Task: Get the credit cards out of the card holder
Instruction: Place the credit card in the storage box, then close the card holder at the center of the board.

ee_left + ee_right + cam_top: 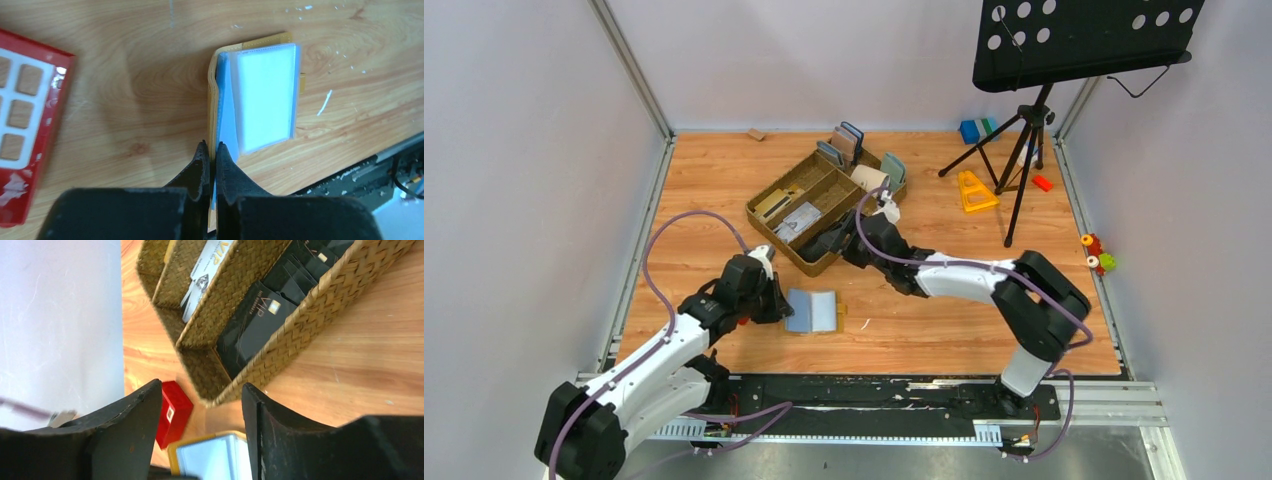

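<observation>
The mustard-yellow card holder (pixel 812 311) lies open on the wooden table, its grey-blue lining facing up. In the left wrist view its yellow edge (pixel 214 95) is raised, and a clear pocket holds a pale card (pixel 265 97). My left gripper (pixel 776 300) is shut on the holder's left flap (pixel 213 152). My right gripper (pixel 832 244) is open and empty. It hovers over the near corner of the wicker tray, beyond the holder (pixel 215 460). A silvery card (pixel 799 218) lies in the tray; it also shows in the right wrist view (pixel 205 270).
The wicker tray (pixel 769 190) holds black VIP cards (pixel 255 322) and has upright wallets (pixel 852 140) at its back. A small red basket (pixel 30 130) sits left of the holder. A music stand tripod (pixel 1024 150), a yellow triangle (pixel 974 190) and small toys (pixel 1096 255) are at the right.
</observation>
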Robot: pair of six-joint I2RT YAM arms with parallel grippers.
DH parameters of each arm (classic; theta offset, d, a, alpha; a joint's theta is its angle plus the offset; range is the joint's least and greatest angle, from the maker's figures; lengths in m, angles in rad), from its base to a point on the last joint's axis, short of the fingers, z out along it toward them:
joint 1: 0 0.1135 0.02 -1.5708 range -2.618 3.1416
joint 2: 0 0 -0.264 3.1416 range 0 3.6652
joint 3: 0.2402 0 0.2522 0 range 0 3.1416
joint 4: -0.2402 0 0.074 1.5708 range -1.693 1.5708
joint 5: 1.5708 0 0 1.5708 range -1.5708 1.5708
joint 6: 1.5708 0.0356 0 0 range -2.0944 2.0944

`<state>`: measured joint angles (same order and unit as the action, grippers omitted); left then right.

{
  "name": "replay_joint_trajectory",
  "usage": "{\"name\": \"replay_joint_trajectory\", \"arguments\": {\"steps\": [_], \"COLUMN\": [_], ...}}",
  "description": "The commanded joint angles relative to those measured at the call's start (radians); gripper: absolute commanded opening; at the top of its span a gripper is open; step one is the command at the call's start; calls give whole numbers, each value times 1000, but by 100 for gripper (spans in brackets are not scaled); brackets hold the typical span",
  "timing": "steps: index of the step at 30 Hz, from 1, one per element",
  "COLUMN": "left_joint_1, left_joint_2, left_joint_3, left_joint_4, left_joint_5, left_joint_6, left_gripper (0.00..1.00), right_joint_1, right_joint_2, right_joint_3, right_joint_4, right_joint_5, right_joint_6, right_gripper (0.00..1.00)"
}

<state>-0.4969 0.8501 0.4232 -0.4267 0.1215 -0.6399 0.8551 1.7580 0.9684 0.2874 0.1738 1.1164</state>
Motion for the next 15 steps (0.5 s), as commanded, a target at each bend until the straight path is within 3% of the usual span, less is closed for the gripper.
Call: {"name": "replay_joint_trajectory", "arguments": {"steps": [1, 6, 15], "left_joint_1": [3, -6, -146], "left_joint_2": [31, 128, 298], "left_joint_3": [-20, -4, 130], "left_joint_4": [105, 122, 8], "left_joint_5": [136, 184, -9], "left_joint_6": [34, 56, 27], "left_gripper": [4, 5, 2], "right_joint_1": [5, 8, 29], "right_joint_2": [-199, -367, -458], "right_joint_3": [-99, -267, -432], "right_joint_4": [-25, 2, -121], "right_joint_5": [-33, -138, -310], "right_joint_6": [-209, -292, -286], "right_gripper": [61, 66, 71]}}
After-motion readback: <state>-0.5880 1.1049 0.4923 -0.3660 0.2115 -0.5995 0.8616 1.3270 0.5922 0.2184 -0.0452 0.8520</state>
